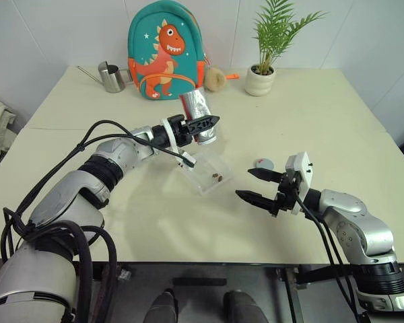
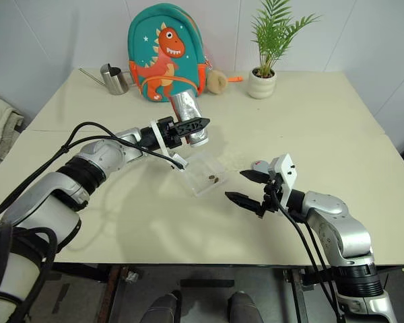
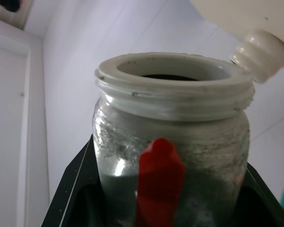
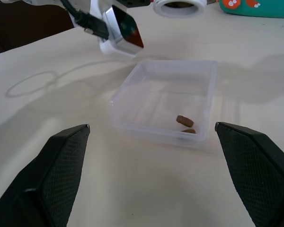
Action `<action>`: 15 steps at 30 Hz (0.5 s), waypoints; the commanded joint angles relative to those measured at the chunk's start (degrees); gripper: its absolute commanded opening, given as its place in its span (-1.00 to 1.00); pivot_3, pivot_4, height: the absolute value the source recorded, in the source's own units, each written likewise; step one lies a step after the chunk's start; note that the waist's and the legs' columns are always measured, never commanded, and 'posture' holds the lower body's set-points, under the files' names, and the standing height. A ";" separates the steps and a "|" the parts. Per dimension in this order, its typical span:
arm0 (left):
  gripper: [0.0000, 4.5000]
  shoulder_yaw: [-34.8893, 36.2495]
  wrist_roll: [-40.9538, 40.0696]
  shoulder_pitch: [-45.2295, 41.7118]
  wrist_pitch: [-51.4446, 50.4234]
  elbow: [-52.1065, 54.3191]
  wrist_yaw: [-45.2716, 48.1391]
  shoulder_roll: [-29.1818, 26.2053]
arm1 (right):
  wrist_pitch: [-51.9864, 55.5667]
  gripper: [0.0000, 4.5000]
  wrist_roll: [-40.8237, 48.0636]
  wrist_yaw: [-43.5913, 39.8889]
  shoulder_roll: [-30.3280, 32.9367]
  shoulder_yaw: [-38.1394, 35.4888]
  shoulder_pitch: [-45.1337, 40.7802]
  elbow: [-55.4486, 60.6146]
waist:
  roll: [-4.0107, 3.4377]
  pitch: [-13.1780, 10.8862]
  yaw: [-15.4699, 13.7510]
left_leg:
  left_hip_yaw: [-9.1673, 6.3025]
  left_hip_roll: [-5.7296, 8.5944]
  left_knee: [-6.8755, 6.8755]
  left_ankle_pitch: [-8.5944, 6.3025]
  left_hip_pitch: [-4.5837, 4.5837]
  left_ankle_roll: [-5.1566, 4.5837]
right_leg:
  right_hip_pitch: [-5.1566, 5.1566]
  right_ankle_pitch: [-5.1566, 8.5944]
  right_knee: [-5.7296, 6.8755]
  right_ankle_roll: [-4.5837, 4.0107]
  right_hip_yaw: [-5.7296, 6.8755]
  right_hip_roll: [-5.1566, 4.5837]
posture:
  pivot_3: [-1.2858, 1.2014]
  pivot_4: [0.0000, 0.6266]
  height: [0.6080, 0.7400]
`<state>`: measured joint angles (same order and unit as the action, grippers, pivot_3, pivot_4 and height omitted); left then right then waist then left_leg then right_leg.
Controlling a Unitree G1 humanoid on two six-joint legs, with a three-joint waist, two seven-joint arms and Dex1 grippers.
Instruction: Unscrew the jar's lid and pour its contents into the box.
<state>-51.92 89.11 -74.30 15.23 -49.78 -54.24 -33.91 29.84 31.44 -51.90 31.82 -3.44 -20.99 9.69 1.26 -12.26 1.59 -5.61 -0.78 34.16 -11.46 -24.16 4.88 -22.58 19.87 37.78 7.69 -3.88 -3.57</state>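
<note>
The left gripper (image 1: pixel 203 125) pinches the jar (image 1: pixel 199 116) by its body, tipped mouth-down over the box (image 1: pixel 205 171), where the contents (image 1: pixel 217 177) lie. The right gripper (image 1: pixel 259 187) waits spread beside the lid (image 1: pixel 262 163). The jar looks light, rigid and slick-walled, so a mid-body grip suits it.
</note>
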 commanded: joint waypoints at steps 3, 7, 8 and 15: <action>-0.12 4.07 -8.59 0.85 7.09 3.54 5.45 -2.88 | -1.06 0.98 0.77 0.26 -0.37 -0.72 0.89 2.14 | 0.00 0.00 -0.02 | 0.00 0.00 0.00 0.01 0.00 0.02 | -0.01 0.00 0.03 0.00 0.00 0.00 | 0.03 -0.52 1.00; -0.12 10.34 -22.47 3.16 21.10 5.47 13.90 -6.68 | -0.84 0.98 0.79 -0.25 -0.09 -0.43 1.29 2.16 | 0.00 0.00 0.05 | 0.01 -0.02 0.00 0.03 0.00 0.04 | -0.02 0.00 0.04 -0.01 0.00 0.00 | 0.03 -0.52 1.00; -0.12 11.66 -25.16 3.76 23.64 5.88 15.57 -7.27 | -0.85 0.98 0.77 -0.35 -0.03 -0.39 1.30 2.14 | 0.00 0.00 0.04 | 0.01 -0.02 0.00 0.03 0.00 0.05 | -0.02 0.00 0.04 -0.01 0.00 -0.01 | 0.03 -0.52 1.00; -0.12 35.98 -82.81 19.48 14.74 9.28 67.74 -5.44 | -1.82 0.98 -0.12 -1.49 0.29 0.13 -0.11 -0.21 | -0.05 0.04 0.31 | 0.11 -0.06 0.02 0.14 0.09 0.15 | 0.00 -0.02 0.18 -0.07 -0.04 -0.02 | 0.03 -0.52 1.00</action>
<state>-21.08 17.46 -55.10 35.46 -43.44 3.93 -39.36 29.17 31.37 -52.84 31.67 -2.72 -19.99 8.93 1.20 -12.23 1.91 -5.52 -0.85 34.18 -11.29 -24.06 4.95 -22.59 19.84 38.00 7.58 -3.92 -3.56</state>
